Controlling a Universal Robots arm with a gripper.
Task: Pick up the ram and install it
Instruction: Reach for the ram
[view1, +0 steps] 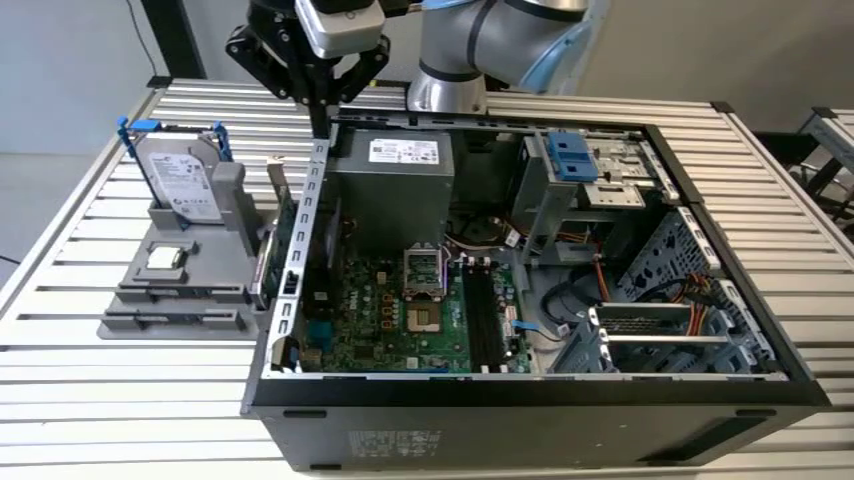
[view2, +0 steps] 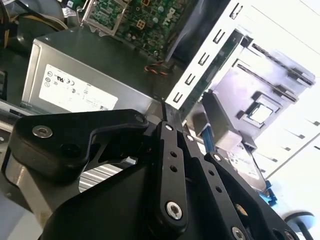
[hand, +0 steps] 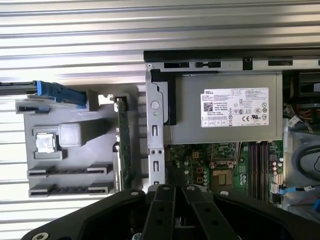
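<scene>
- Gripper (hand: 170, 187) is hovering, jaws closed on nothing.
- Ram (hand: 122, 145) is standing edgewise in holder (hand: 75, 165) beside case wall (hand: 156, 130).
- Likely light, stiff, fragile; exposed top edge is offering a grip.

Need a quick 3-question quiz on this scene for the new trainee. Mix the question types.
1. True or false: the gripper is holding the ram.
2. Where is the ram? A) on edge in the gray holder beside the case. B) inside the case. C) in the gripper.
3. Fill in: the frame around the hard drive is ___.

Key: 1 false; 2 A; 3 blue.
</scene>
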